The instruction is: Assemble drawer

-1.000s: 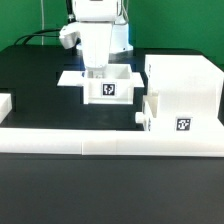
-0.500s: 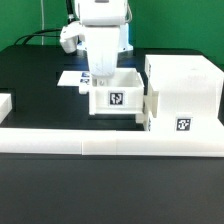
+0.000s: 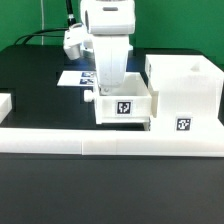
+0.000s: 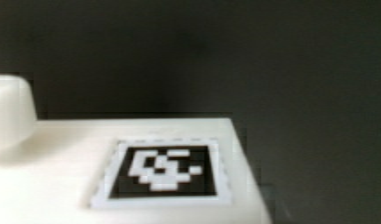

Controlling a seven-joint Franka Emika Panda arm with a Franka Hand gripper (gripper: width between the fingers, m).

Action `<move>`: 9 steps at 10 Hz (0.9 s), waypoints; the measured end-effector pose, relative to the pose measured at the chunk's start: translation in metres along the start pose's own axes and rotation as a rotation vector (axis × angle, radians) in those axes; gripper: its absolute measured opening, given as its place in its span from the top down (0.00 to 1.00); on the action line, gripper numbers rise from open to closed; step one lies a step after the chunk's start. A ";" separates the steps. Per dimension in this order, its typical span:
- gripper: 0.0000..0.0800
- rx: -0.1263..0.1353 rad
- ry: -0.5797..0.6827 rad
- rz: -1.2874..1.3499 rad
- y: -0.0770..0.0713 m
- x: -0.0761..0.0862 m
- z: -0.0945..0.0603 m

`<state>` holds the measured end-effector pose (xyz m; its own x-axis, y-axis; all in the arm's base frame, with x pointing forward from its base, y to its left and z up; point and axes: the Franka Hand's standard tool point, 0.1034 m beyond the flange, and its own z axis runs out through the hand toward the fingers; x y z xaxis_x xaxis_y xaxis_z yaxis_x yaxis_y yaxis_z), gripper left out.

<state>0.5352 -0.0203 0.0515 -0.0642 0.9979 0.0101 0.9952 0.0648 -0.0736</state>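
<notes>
My gripper (image 3: 108,86) reaches down into a white open-top tray (image 3: 124,108) with a square tag on its front, and is shut on its wall. The fingertips are hidden inside the tray. The tray sits just to the exterior view's left of the tall white housing (image 3: 185,85), almost touching it. A lower white part with a tag (image 3: 183,125) stands at the housing's front; I cannot tell whether it is the second tray. The wrist view is blurred and shows a tag (image 4: 164,168) on the tray's white surface; no fingers show there.
The long low white border bar (image 3: 110,142) runs across the middle of the table. The marker board (image 3: 74,77) lies flat behind the tray on the black table (image 3: 35,80). A white piece (image 3: 5,103) shows at the exterior view's left edge.
The gripper and the tray have moved forward and to the exterior view's right, toward the housing. The marker board, once covered by the tray, now shows.
</notes>
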 end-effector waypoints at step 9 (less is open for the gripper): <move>0.94 -0.012 -0.003 0.004 0.003 0.000 -0.010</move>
<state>0.5393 -0.0202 0.0614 -0.0603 0.9982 0.0066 0.9963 0.0606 -0.0617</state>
